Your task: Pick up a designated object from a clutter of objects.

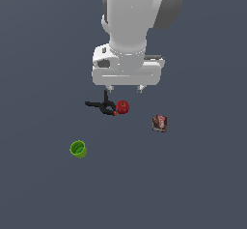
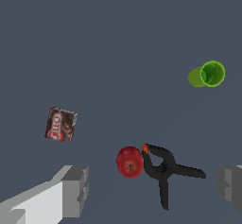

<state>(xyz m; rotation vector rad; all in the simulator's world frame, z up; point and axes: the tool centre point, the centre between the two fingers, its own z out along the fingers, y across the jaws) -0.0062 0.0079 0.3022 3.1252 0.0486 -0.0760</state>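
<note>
The designated object, a small flat dark brown box (image 1: 159,123) with a red and white label, lies on the grey floor at the exterior view's right; the wrist view shows the same box (image 2: 61,124). My gripper (image 1: 125,88) hangs high above the floor, open, with nothing between its grey fingertips (image 2: 75,190). It is above the red ball (image 1: 123,107) and the black clamp (image 1: 102,106), and off to the side of the box. The rest of the clutter is the red ball (image 2: 130,161), the black clamp (image 2: 165,168) with an orange tip, and the green cup (image 2: 207,74).
The green cup (image 1: 78,149) stands upright toward the exterior view's lower left, apart from the others. The ball and the clamp's orange tip touch. Plain grey floor surrounds everything.
</note>
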